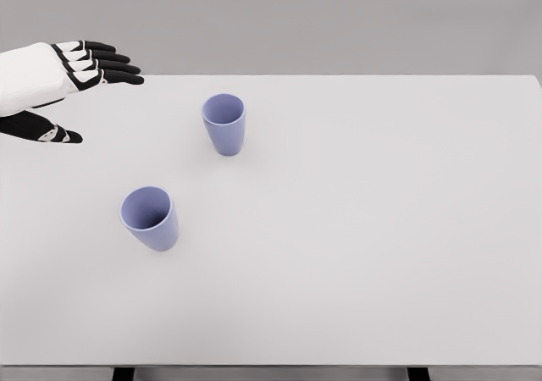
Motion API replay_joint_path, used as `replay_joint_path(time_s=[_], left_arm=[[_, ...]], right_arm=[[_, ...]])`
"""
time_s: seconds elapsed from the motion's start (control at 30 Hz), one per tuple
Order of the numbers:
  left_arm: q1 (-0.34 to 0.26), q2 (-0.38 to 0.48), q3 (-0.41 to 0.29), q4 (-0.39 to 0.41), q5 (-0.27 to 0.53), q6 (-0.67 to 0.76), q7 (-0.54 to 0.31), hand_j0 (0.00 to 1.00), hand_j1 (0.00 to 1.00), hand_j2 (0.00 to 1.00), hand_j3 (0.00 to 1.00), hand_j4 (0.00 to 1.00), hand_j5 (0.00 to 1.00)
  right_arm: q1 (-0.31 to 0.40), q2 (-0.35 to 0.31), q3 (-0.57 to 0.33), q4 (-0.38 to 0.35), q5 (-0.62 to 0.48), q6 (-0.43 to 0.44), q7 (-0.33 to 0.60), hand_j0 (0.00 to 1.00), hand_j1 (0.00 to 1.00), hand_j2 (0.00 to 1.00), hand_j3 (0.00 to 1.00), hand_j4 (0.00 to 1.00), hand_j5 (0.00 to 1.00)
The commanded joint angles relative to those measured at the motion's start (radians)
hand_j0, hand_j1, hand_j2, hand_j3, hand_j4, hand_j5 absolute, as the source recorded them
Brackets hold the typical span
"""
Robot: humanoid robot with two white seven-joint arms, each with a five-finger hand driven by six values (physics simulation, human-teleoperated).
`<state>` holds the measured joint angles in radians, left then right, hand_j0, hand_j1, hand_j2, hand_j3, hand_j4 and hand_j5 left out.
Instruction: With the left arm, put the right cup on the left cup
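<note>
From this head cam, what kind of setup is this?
Most likely a simulated tabletop test scene, not a real room: a plain white table against a blank grey backdrop, two identical purple cups standing upright, and the left robot hand open over the table's far left.

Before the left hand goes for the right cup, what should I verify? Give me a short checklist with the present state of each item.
1. Left hand holds nothing, fingers spread: ok.
2. Right cup upright, opening up: ok.
3. Left cup upright, ready to receive: ok.
4. The cups stand apart: ok.
5. Nothing lies between hand and right cup on the table: ok.
6. Right arm out of the way: not in view, cannot tell.
</note>
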<state>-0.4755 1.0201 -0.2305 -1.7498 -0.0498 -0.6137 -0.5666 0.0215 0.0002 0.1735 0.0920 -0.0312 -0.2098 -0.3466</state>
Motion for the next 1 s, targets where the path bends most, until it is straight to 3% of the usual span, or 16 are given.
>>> replay_joint_path(time_s=[0.0, 0.3, 0.4, 0.47, 0.53, 0.6, 0.67, 0.73, 0.77, 0.83, 0.9, 0.97], left_arm=[[0.0, 0.003, 0.0, 0.0, 0.005, 0.003, 0.001, 0.99, 0.99, 0.99, 0.99, 0.99, 0.99], [-0.002, 0.02, 0.0, 0.001, 0.002, 0.003, -0.004, 0.99, 0.99, 0.99, 0.99, 0.99, 0.99], [-0.005, 0.021, 0.0, 0.01, -0.065, 0.003, -0.044, 0.97, 0.97, 0.97, 0.97, 0.97, 0.97], [-0.012, 0.115, -0.041, 0.012, -0.067, 0.003, -0.044, 1.0, 1.0, 1.0, 1.0, 1.0, 1.0], [-0.132, 0.193, -0.173, 0.041, -0.067, 0.003, -0.044, 1.0, 1.0, 1.0, 1.0, 1.0, 1.0], [-0.207, 0.198, -0.274, 0.131, -0.064, 0.003, -0.044, 1.0, 1.0, 1.0, 1.0, 1.0, 1.0], [-0.27, 0.18, -0.28, 0.128, -0.073, 0.003, -0.044, 1.0, 1.0, 1.0, 1.0, 1.0, 1.0], [-0.31, 0.121, -0.28, 0.127, -0.068, 0.003, -0.044, 1.0, 1.0, 1.0, 1.0, 1.0, 1.0], [-0.314, 0.051, -0.286, 0.133, -0.042, 0.003, -0.044, 1.0, 1.0, 1.0, 1.0, 1.0, 1.0], [-0.348, -0.012, -0.288, 0.136, 0.024, 0.003, -0.044, 1.0, 1.0, 1.0, 1.0, 1.0, 1.0], [-0.394, -0.107, -0.299, 0.171, 0.021, 0.003, -0.044, 1.0, 1.0, 1.0, 1.0, 1.0, 1.0], [-0.5, -0.178, -0.412, 0.236, 0.01, 0.003, -0.044, 1.0, 1.0, 1.0, 1.0, 1.0, 1.0]], right_arm=[[-0.002, 0.0, 0.0, 0.0, -0.001, 0.0, 0.0, 1.0, 1.0, 1.0, 1.0, 1.0, 1.0], [0.0, 0.0, -0.005, 0.0, -0.001, 0.0, 0.0, 1.0, 1.0, 1.0, 1.0, 1.0, 1.0], [0.0, 0.0, -0.005, 0.0, -0.001, 0.0, 0.0, 1.0, 1.0, 1.0, 1.0, 1.0, 1.0], [0.0, 0.0, -0.005, 0.0, -0.001, 0.0, 0.0, 1.0, 1.0, 1.0, 1.0, 1.0, 1.0], [0.0, 0.0, -0.005, 0.0, -0.001, 0.0, 0.0, 1.0, 1.0, 1.0, 1.0, 1.0, 1.0], [0.0, 0.0, -0.005, 0.0, -0.001, 0.0, 0.0, 1.0, 1.0, 1.0, 1.0, 1.0, 1.0], [0.0, 0.0, -0.005, 0.0, -0.001, 0.0, 0.0, 1.0, 1.0, 1.0, 1.0, 1.0, 1.0], [-0.002, 0.0, -0.005, 0.0, -0.001, 0.0, 0.0, 1.0, 1.0, 1.0, 1.0, 1.0, 1.0], [0.0, 0.0, -0.005, 0.0, -0.001, 0.0, 0.0, 1.0, 1.0, 1.0, 1.0, 1.0, 1.0], [0.0, 0.0, -0.005, 0.0, -0.001, 0.0, 0.0, 1.0, 1.0, 1.0, 1.0, 1.0, 1.0], [0.0, 0.0, -0.005, 0.0, -0.001, 0.0, 0.0, 1.0, 1.0, 1.0, 1.0, 1.0, 1.0], [0.0, 0.0, -0.005, 0.0, -0.001, 0.0, 0.0, 1.0, 1.0, 1.0, 1.0, 1.0, 1.0]])
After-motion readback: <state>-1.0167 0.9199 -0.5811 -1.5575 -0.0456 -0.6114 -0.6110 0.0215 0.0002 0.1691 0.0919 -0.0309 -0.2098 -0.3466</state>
